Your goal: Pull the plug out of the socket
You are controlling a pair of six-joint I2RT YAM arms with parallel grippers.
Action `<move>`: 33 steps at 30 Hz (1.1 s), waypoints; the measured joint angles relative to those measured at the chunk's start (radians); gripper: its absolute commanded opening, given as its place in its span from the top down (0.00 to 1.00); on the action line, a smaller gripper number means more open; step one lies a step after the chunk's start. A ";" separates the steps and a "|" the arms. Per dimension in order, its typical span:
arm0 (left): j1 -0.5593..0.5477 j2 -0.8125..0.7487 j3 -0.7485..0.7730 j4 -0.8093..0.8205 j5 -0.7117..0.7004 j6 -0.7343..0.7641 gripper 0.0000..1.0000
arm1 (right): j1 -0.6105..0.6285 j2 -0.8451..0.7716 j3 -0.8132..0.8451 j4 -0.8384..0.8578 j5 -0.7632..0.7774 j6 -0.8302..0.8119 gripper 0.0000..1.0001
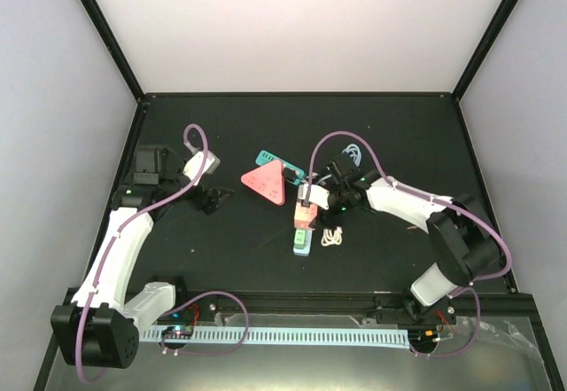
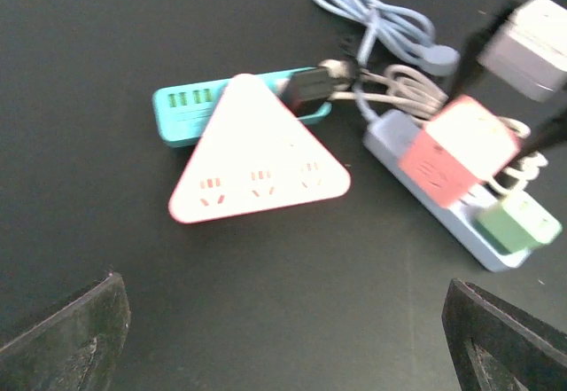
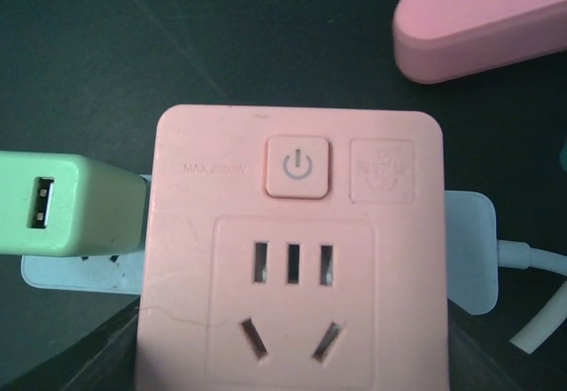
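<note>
A pink cube plug (image 3: 292, 249) with a power button sits plugged into a pale blue socket strip (image 3: 469, 249); both also show in the top view, the plug (image 1: 304, 215) over the strip (image 1: 302, 251). My right gripper (image 3: 292, 369) straddles the cube, its dark fingers (image 3: 80, 360) close against both sides; whether they press on it cannot be made out. A green USB charger (image 3: 71, 205) is plugged into the same strip beside the cube. My left gripper (image 1: 209, 199) hovers open over bare mat to the left, with nothing between its fingers (image 2: 80, 329).
A pink triangular power strip (image 1: 266, 184) lies left of the cube, with a teal strip (image 1: 279, 162) behind it. A coiled white cable (image 1: 333, 237) lies to the right of the pale blue strip, and a grey cable bundle (image 1: 353, 154) lies farther back.
</note>
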 measured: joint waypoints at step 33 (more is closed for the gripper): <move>-0.455 0.129 -0.062 0.147 -0.254 -0.072 0.15 | 0.085 0.142 0.088 0.284 0.207 0.547 0.44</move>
